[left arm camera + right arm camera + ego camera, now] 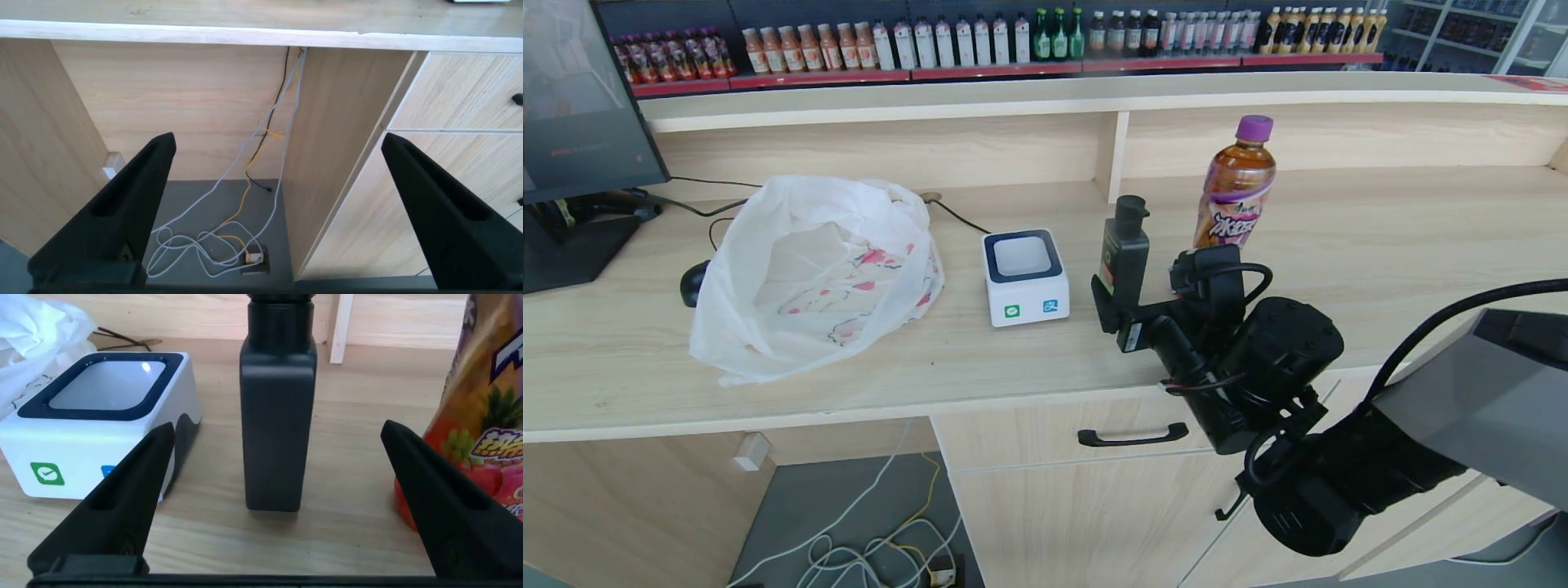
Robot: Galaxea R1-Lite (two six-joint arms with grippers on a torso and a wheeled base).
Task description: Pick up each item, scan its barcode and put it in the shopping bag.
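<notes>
White crumpled plastic shopping bag [809, 269] at nine o'clock of white square barcode scanner [1023, 276]; amber purple-capped tea bottle [1236, 192] at two. Black rigid flat-sided bottle [1125, 249] upright at three, facing wide-spread right gripper [278, 433]: probably light, slick, tippy; best taken mid-body. In front of countertop [204, 16], left gripper [278, 139] spread too.
</notes>
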